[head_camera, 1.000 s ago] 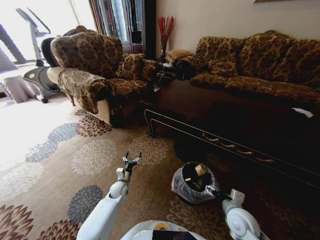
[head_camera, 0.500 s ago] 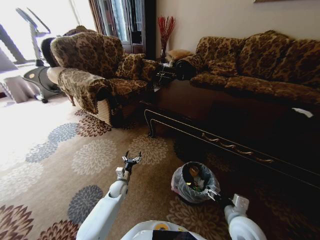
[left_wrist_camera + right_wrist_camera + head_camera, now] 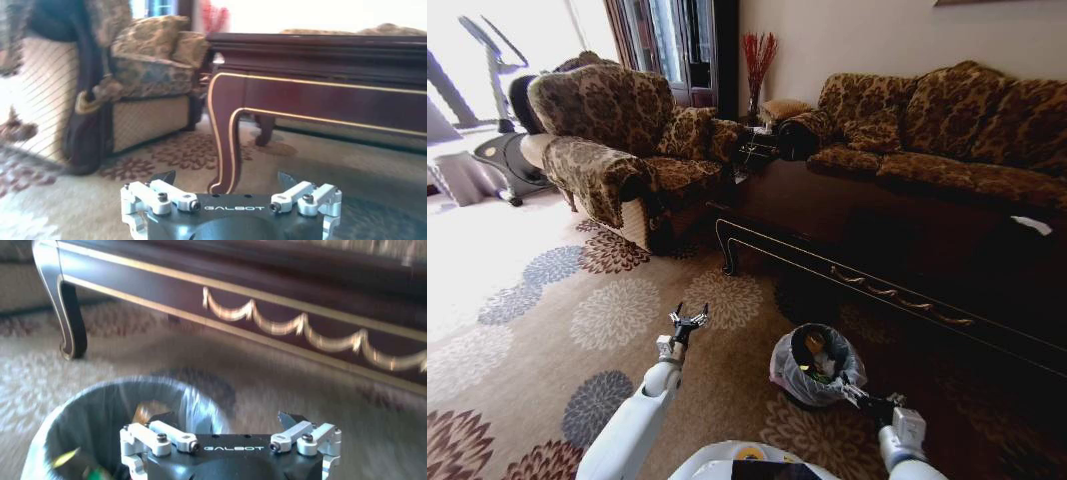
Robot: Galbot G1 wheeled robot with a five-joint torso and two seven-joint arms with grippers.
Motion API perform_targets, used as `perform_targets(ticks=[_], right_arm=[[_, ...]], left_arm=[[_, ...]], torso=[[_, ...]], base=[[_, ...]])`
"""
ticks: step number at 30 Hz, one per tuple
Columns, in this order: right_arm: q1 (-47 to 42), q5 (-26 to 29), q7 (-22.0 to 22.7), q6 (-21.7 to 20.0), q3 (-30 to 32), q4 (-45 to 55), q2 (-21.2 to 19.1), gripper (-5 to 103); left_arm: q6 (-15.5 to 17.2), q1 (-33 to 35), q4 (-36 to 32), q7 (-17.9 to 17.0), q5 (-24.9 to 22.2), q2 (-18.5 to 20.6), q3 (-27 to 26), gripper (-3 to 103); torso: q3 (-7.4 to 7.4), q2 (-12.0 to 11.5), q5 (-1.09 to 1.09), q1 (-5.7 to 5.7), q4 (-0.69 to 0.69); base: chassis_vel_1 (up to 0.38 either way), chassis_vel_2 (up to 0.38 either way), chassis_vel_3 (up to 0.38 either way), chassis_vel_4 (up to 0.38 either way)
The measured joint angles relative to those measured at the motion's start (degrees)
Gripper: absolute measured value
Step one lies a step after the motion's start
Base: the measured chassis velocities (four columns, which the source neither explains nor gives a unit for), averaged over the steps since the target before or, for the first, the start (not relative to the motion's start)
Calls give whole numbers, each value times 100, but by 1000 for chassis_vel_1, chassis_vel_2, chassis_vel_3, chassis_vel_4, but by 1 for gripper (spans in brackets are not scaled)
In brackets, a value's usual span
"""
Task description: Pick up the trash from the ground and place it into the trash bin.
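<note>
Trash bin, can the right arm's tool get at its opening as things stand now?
Probably yes. The right tool, jaws open and empty, sits by the near rim of the trash bin, and nothing stands between them; its liner mouth is open.

Floor: patterned carpet (image 3: 547, 330), tan ground with large round floral medallions in brown, grey-blue and cream.

Standing directly on it: trash bin (image 3: 813, 366), round, dark, lined with a translucent grey-white bag, just ahead of the right gripper (image 3: 859, 395) and to the right of the left gripper (image 3: 689, 320); dark wooden coffee table (image 3: 877, 240) with gilt-edged curved legs, beyond both grippers; patterned armchair (image 3: 617, 140), ahead and left of the left gripper; matching sofa (image 3: 947, 130) behind the table.
</note>
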State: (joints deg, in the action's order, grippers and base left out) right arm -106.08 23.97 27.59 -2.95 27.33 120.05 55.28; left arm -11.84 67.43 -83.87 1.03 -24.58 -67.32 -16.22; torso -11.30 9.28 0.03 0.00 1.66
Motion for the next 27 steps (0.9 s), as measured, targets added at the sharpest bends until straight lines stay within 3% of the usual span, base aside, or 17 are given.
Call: perform_targets(ticks=[3, 4, 6, 7, 8, 9, 13, 14, 15, 19, 22, 23, 26, 27], right_arm=[[-17, -272, -838, 230, 394, 18, 215, 100], [-17, -272, -838, 230, 394, 18, 215, 100], [-69, -484, -1642, 468, 617, 20, 278, 100], [-122, -527, -2124, 680, 720, 8, 284, 100], [-122, -527, -2124, 680, 720, 8, 284, 100], [-177, -538, -2436, 777, 811, -4, 286, 100], [-475, -310, -4318, 1245, 1706, -113, 398, 100], [-475, -310, -4318, 1245, 1706, -113, 398, 100], [-533, -210, -4595, 1284, 1926, -112, 471, 100], [-544, -190, -4265, 1233, 2098, 54, 830, 100], [-411, -397, -3263, 1025, 1901, 444, 1431, 100], [-411, -397, -3263, 1025, 1901, 444, 1431, 100], [-315, -656, -2861, 893, 1767, 818, 2043, 100], [-315, -656, -2861, 893, 1767, 818, 2043, 100]], left_arm=[[7, 27, -65, 635, 94, 191, -176, 100], [7, 27, -65, 635, 94, 191, -176, 100], [-4, 44, -116, 841, 120, 282, -253, 100], [-4, 52, -142, 887, 125, 309, -279, 100], [-4, 52, -142, 887, 125, 309, -279, 100], [0, 56, -167, 917, 126, 325, -293, 100], [82, 45, -278, 983, 103, 355, -256, 100], [82, 45, -278, 983, 103, 355, -256, 100], [118, 37, -321, 968, 80, 352, -231, 100], [418, 51, -644, 729, -56, 305, -148, 100], [699, 108, -1142, 623, -62, 248, -57, 100], [699, 108, -1142, 623, -62, 248, -57, 100], [846, 151, -1546, 605, -35, 238, 3, 100], [846, 151, -1546, 605, -35, 238, 3, 100]], torso=[[0, 0, -5, 0, -2], [0, 0, -5, 0, -2], [0, 0, -2, 0, -2], [0, 0, -3, 0, 0], [0, 0, -3, 0, 0], [0, 0, -2, 0, 0], [0, 0, -2, 0, -1], [0, 0, -2, 0, -1], [0, 0, -5, 0, -1], [0, 0, -2, 0, -3], [0, 0, -2, 0, -1], [0, 0, -2, 0, -1], [0, 0, -3, 0, -2], [0, 0, -3, 0, -2]], base=[[0, 0, 0, 0], [0, 0, 0, 0], [0, 0, 0, 0], [0, 0, 0, 0], [0, 0, 0, 0], [0, 0, 0, 0], [0, 0, 0, 0], [0, 0, 0, 0], [0, 0, 0, 0], [0, 0, 0, 0], [0, 0, 0, 0], [0, 0, 0, 0], [0, 0, 0, 0], [0, 0, 0, 0]])
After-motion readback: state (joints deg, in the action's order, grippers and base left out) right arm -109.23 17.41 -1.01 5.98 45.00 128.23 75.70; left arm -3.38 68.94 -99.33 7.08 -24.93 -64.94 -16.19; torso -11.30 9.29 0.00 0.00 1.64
